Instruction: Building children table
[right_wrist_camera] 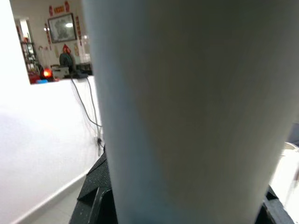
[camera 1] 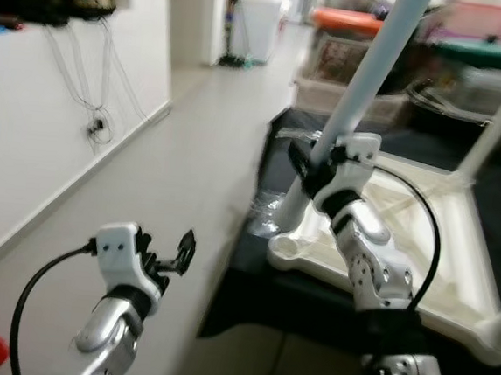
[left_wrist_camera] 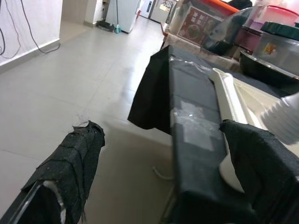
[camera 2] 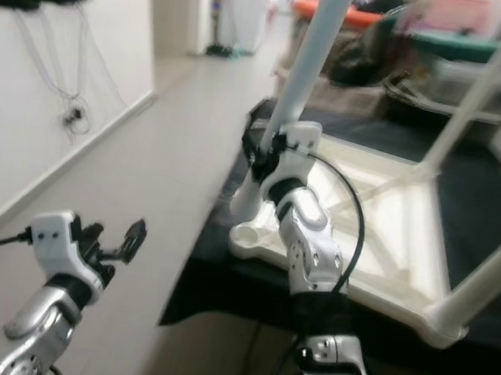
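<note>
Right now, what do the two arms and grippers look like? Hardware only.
Both arms are silver metal with rounded joint housings. Each wrist carries a white boxy plastic block, and a black cable loops from it back along the forearm. The left gripper and the right gripper have long black fingers, whose tips are wrapped in rough black fabric tape with frayed edges.

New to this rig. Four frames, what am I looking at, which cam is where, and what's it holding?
It is a humanoid robot assembling a children's table. The two wide pictures come from its head camera, looking down; the other two come from cameras on its wrists. The white tabletop lies upside down on a black cloth. The right gripper is closed around a white table leg at the near corner socket; the right wrist view shows that leg close up. The left gripper is open over the floor.
</note>
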`<state>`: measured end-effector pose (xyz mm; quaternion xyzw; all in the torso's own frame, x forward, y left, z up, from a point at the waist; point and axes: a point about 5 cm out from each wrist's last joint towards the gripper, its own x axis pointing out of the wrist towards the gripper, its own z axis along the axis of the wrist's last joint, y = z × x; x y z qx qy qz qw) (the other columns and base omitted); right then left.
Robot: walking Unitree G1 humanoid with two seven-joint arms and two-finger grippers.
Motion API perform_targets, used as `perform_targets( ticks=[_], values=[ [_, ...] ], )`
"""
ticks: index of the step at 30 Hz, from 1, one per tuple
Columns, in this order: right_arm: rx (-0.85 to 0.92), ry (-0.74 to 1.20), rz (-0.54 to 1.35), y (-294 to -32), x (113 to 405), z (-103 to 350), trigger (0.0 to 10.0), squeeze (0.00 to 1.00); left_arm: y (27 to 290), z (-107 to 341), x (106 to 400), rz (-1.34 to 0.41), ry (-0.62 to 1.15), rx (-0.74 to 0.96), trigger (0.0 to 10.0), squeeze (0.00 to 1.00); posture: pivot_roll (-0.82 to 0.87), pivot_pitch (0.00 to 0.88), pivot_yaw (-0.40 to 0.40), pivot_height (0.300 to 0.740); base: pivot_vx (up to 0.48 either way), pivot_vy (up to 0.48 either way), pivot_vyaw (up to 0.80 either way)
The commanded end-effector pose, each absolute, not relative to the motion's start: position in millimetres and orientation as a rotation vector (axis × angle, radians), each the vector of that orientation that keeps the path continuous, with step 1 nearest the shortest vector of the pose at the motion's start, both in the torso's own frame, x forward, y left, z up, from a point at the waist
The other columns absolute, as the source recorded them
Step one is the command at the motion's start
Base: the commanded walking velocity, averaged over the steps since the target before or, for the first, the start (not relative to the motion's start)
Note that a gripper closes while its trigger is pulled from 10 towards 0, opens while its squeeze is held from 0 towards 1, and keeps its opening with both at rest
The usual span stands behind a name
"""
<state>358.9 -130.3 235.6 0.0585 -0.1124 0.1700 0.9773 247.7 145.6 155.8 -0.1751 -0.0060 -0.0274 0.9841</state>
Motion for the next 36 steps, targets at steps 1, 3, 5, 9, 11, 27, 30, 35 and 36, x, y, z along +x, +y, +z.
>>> perform_targets(
  ticks=[1, 3, 5, 9, 11, 27, 30, 35, 36],
  values=[
    [0.116, -0.232, 0.365, -123.9, 357.9, 239.0, 10.0, 0.00, 153.9, 151.3, 248.6, -0.001, 0.004, -0.363, 10.0, 0.00, 0.04, 0.000, -0.096, 0.740, 0.000, 0.000, 0.00],
    [0.116, -0.232, 0.365, -123.9, 357.9, 239.0, 10.0, 0.00, 153.9, 151.3, 248.6, -0.001, 0.004, -0.363, 10.0, 0.00, 0.04, 0.000, -0.096, 0.740, 0.000, 0.000, 0.00],
    [0.116, -0.234, 0.368, -123.4, 357.7, 239.4, 10.0, 0.00, 155.8, 151.4, 249.0, 0.014, 0.003, -0.361, 10.0, 0.00, 0.04, 0.000, -0.097, 0.740, 0.000, 0.000, 0.00],
    [0.122, -0.242, 0.377, -122.5, 357.6, 242.1, 10.0, 0.00, 156.1, 152.1, 249.1, 0.014, -0.002, -0.356, 10.0, 0.00, 0.04, 0.000, -0.101, 0.740, 0.000, 0.000, 0.00],
    [0.124, -0.246, 0.378, -122.9, 358.1, 243.7, 10.0, 0.00, 153.9, 153.4, 248.9, 0.007, -0.007, -0.357, 10.0, 0.00, 0.04, 0.000, -0.100, 0.740, 0.000, 0.000, 0.00],
    [0.140, -0.269, 0.412, -121.3, 360.1, 250.5, 10.0, 0.00, 145.5, 165.7, 251.8, -0.024, -0.052, -0.334, 10.0, 0.00, 0.04, 0.000, -0.095, 0.740, 0.000, 0.000, 0.00],
    [0.118, -0.242, 0.457, -117.9, 367.3, 248.3, 10.0, 0.00, 137.7, 164.6, 250.1, -0.067, -0.045, -0.310, 10.0, 0.00, 0.04, 0.000, -0.095, 0.740, 0.000, 0.000, 0.00],
    [0.076, -0.196, 0.506, -111.0, 396.3, 256.0, 10.0, 0.00, 108.1, 162.6, 231.4, -0.205, -0.010, -0.263, 10.0, 0.00, 0.06, 0.015, -0.112, 0.740, 0.000, 0.000, 0.00],
    [0.077, -0.191, 0.512, -110.4, 398.9, 259.0, 10.0, 0.00, 104.9, 165.7, 224.8, -0.215, -0.010, -0.260, 10.0, 0.00, 0.07, 0.051, -0.116, 0.740, 0.000, 0.000, 0.00]
  ],
)
